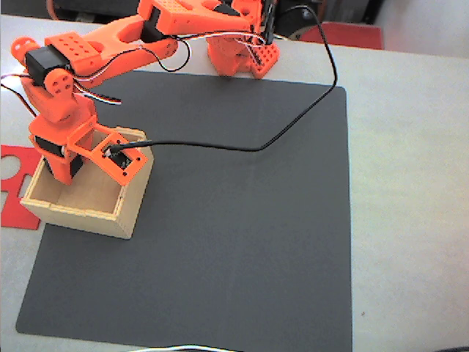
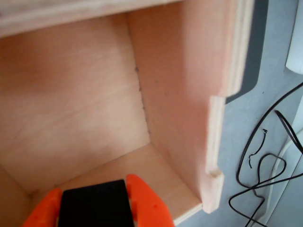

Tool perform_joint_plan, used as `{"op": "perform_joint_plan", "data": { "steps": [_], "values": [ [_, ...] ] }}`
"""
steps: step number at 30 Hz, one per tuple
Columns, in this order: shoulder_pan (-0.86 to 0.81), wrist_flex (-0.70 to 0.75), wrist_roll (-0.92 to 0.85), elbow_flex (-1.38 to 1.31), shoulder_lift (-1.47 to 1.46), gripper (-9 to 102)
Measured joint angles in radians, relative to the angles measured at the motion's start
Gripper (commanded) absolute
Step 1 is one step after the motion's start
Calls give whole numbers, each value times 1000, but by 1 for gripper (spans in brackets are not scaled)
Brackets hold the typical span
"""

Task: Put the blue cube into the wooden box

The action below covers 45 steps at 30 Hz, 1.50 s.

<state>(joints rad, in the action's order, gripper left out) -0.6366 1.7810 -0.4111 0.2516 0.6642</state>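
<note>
The wooden box [image 1: 82, 218] stands on the left edge of the dark mat in the fixed view, open side up. My orange gripper [image 1: 67, 166] reaches down into it from above. In the wrist view the box's plywood inner wall [image 2: 184, 80] and floor are close. At the bottom edge my gripper [image 2: 94, 191] is shut on the blue cube [image 2: 96, 208], which looks almost black between the two orange fingers [image 2: 144, 201]. The cube hangs inside the box, above its floor. In the fixed view the arm partly hides the cube.
A dark grey mat [image 1: 234, 242] covers most of the pale table. A flat red cut-out sheet [image 1: 10, 189] lies left of the box. A black cable [image 1: 293, 126] loops from the wrist across the mat to the arm base [image 1: 242, 53]. Thin wires [image 2: 265, 165] lie beside the box.
</note>
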Motion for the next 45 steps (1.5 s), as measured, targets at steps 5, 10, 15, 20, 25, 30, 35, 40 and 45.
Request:
{"op": "perform_joint_plan", "data": {
  "steps": [5,10,15,20,25,30,35,40,45],
  "values": [
    [6,8,-5,0,0,15],
    [14,11,-17,0,21,18],
    [23,11,-18,0,32,18],
    [25,14,-20,0,49,8],
    [48,15,-8,0,207,0],
    [63,17,51,-12,443,0],
    [95,18,86,-14,744,0],
    [126,18,100,38,1037,0],
    [201,18,100,265,1336,0]
  ]
}}
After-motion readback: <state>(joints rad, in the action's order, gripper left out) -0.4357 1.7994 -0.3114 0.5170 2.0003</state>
